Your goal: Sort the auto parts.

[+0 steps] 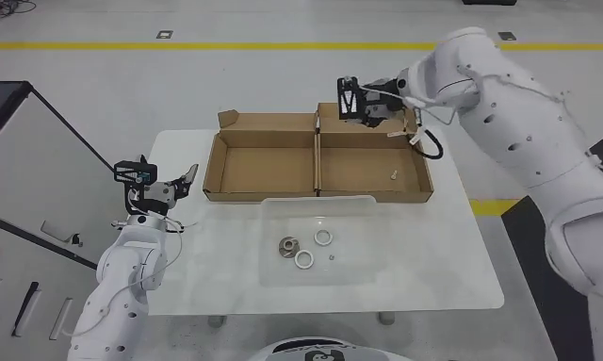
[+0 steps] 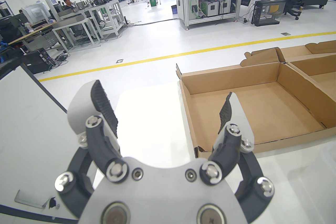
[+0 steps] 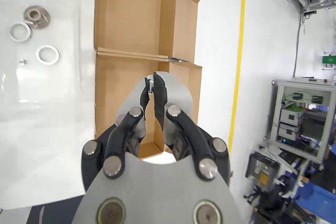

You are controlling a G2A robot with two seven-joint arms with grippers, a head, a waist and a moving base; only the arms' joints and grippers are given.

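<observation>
Right gripper (image 3: pixel 151 89) clamps a small screw (image 3: pixel 150 85) above the far side of the right box (image 1: pixel 363 172).
It looks threaded, though tiny; probably held to drop beside another screw (image 1: pixel 394 174). Left gripper (image 2: pixel 164 91) waits, fingers apart, at the table (image 1: pixel 433 267) edge. Rings (image 1: pixel 323 237) and flange (image 1: pixel 285 246) lie in the tray (image 1: pixel 273 208).

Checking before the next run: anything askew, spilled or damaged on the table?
Nothing stands out. The left box and right box sit square, side by side. The white rings and metal hub lie inside the clear tray. The right pincer holds a small screw over the right box, where another screw lies.
</observation>
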